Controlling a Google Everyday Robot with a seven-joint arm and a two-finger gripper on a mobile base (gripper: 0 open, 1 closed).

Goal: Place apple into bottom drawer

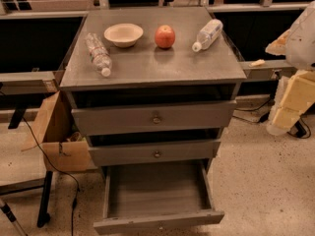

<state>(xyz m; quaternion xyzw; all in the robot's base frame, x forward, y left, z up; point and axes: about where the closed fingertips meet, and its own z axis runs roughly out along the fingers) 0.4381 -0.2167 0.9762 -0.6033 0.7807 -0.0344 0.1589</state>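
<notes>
Cab. top: btl, bowl, apple, btl

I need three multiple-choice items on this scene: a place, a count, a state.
1. The apple lies: A) in the top drawer B) on the cabinet top, between bowl and right bottle C) on the floor
2. Bottles on top: A) two B) three C) four
3. The bottom drawer is: A) shut B) pulled out, full C) pulled out, empty

1 B: it sits right of the bowl. 2 A: left bottle plus the right one. 3 C: its bare floor shows.
The gripper is at the picture's right edge, off the cabinet top.
</notes>
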